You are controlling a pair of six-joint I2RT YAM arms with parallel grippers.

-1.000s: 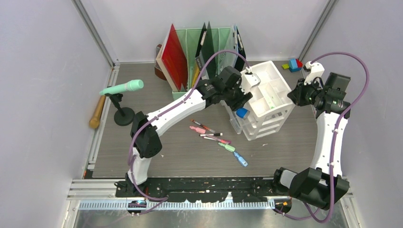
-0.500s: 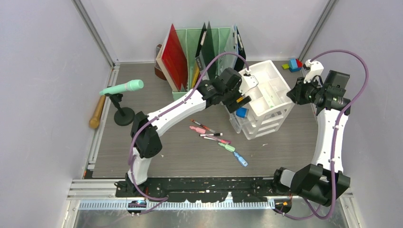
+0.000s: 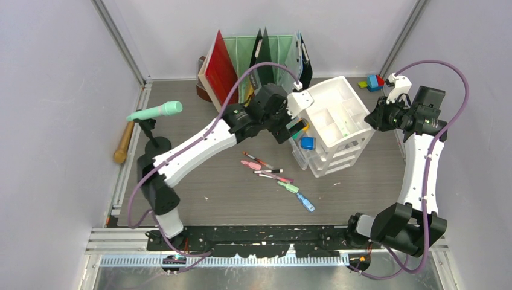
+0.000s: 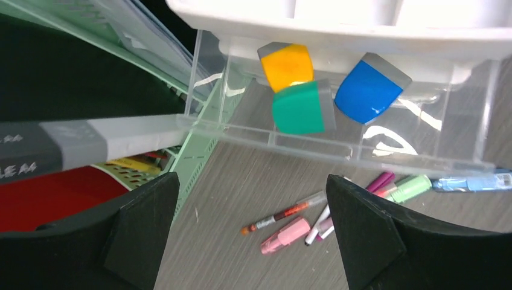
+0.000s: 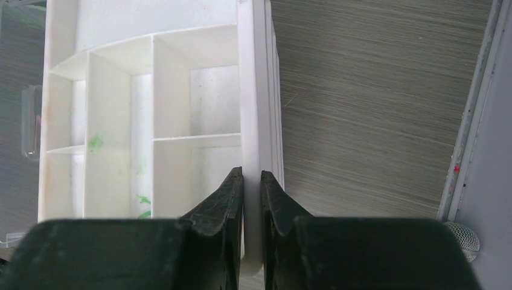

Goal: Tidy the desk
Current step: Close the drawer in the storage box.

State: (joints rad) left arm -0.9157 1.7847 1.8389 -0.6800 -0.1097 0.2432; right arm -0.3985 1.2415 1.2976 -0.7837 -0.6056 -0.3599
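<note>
The desk (image 3: 229, 193) is a grey-brown wood-grain top. A white drawer unit (image 3: 338, 115) stands at centre right. Its clear top drawer (image 4: 338, 151) is pulled out to the left and holds an orange eraser (image 4: 287, 65), a green eraser (image 4: 299, 109) and a blue eraser (image 4: 365, 90). My left gripper (image 4: 252, 178) hangs open and empty beside that drawer, above the loose pens (image 3: 272, 172). My right gripper (image 5: 252, 172) is shut on the right rim of the unit's white top tray (image 5: 256, 90).
A mint-green file rack (image 3: 253, 48) with a red folder (image 3: 220, 72) stands at the back. A green microphone on a stand (image 3: 156, 112) and a wooden handle (image 3: 124, 142) are at the left. Coloured blocks (image 3: 374, 81) lie at the back right corner.
My left gripper has opened wide and drawn back to the left from above the drawer. An orange eraser now shows in the drawer beside the blue one. The right arm has hardly moved.
</note>
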